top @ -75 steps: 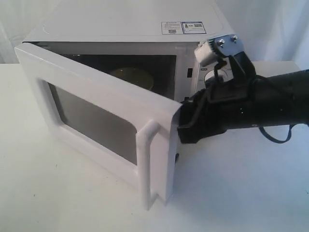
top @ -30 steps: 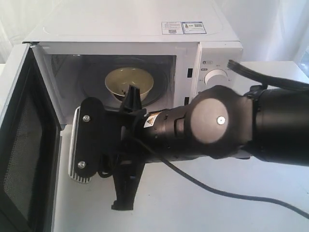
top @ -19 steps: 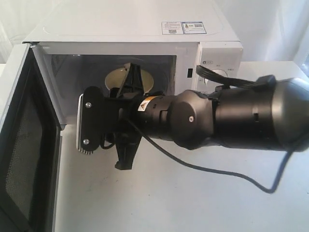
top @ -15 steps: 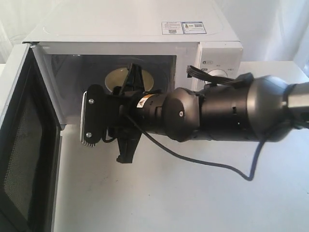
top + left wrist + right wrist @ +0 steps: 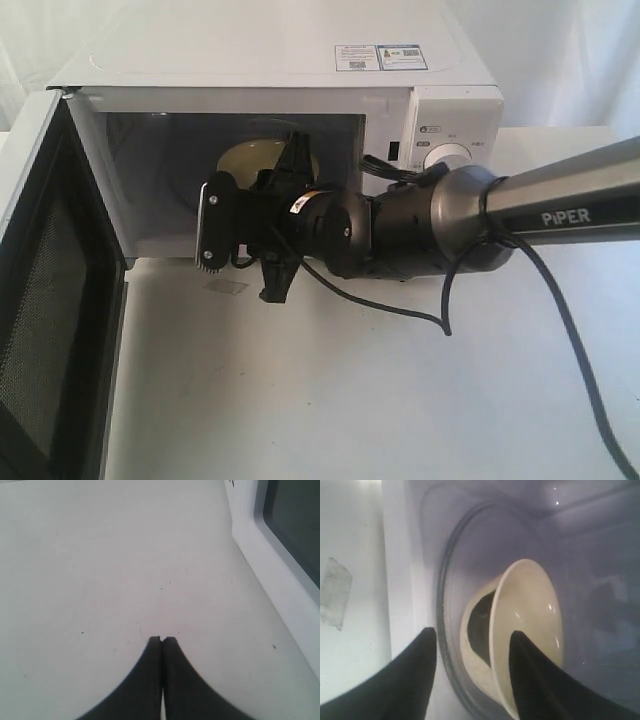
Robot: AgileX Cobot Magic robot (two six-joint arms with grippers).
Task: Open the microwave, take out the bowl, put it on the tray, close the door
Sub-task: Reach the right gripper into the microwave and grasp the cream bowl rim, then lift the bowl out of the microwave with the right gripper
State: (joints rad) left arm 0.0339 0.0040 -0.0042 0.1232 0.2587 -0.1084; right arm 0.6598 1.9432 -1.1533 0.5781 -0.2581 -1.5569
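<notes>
The white microwave (image 5: 270, 60) stands at the back with its door (image 5: 40, 300) swung fully open to the left. The cream bowl (image 5: 248, 160) sits on the glass turntable (image 5: 451, 575) inside, half hidden by my right arm. My right gripper (image 5: 285, 217) is open at the cavity mouth, turned so one finger is above the other. In the right wrist view, the right gripper (image 5: 472, 631) straddles the rim of the bowl (image 5: 530, 610), not touching. My left gripper (image 5: 161, 639) is shut, empty, over bare table beside the door's frame (image 5: 280, 580). No tray is in view.
The right arm's cable (image 5: 440, 300) hangs over the white table (image 5: 350, 400) in front of the microwave. A small clear tape patch (image 5: 228, 287) lies on the table below the cavity. The knob panel (image 5: 452, 155) is just behind the arm.
The door has gone from half open to fully open. My right arm has turned and pushed its open gripper forward, from in front of the microwave into the cavity, up to the bowl.
</notes>
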